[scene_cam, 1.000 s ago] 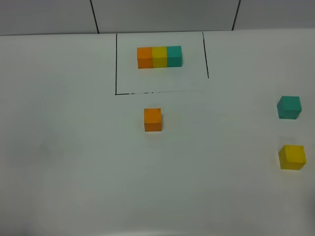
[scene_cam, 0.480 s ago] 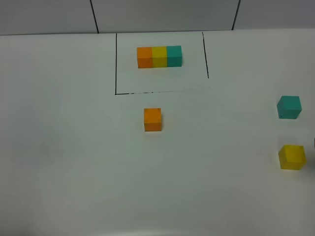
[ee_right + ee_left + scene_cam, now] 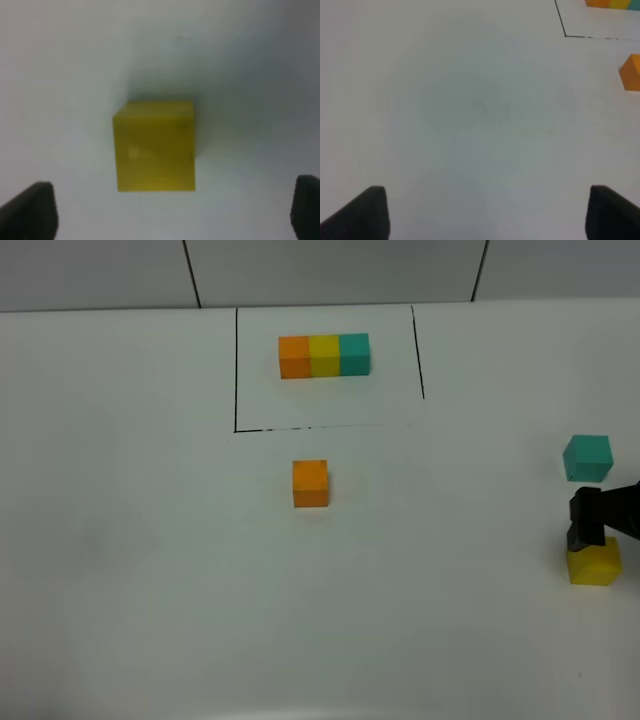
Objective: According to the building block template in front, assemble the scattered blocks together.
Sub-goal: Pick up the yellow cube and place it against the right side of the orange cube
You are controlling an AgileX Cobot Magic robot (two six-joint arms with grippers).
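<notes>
Entered from right edge since last frame: right end effector (image 3: pixel 167 212), over yellow cube (image 3: pixel 155 145).
Spread wide, gripping nothing; left end effector (image 3: pixel 485 212) likewise open, empty.

Bright, even light falls on the white table (image 3: pixel 150 590), and the shadows are soft and pale. The high view is fairly sharp. In the right wrist view the yellow cube (image 3: pixel 155 147) looks blurry, with a fuzzy grey shadow around it. The left wrist view is soft, with a faint darker patch on the table.
</notes>
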